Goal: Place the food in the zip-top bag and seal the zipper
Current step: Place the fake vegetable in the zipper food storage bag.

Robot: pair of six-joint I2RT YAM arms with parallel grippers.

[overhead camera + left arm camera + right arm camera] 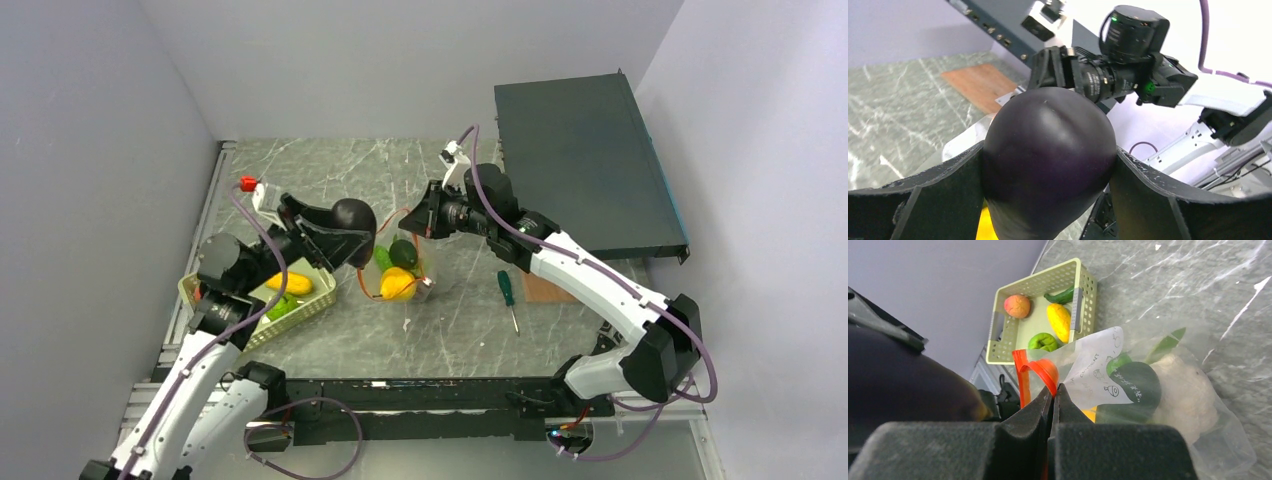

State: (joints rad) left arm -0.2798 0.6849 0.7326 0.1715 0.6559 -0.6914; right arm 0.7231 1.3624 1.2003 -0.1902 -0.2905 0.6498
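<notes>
Purple food (1048, 160) sits gripped inside the left claw (343, 232).

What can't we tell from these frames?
Left wrist: the purple eggplant fills the view, hiding everything beneath it.
Right wrist: the shut right pincer covers the spot where it pinches the zipper.
Top: the left arm hides part of the basket.

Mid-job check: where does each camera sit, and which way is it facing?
Top external: above and behind the bases, looking down on the table; both arms show.
Left wrist: looks along the left gripper, shut on the purple toy, toward the right arm.
Right wrist: looks past the right gripper, pinching the zipper, at the zip-top bag and basket.
Shared: every view shows the purple toy.
</notes>
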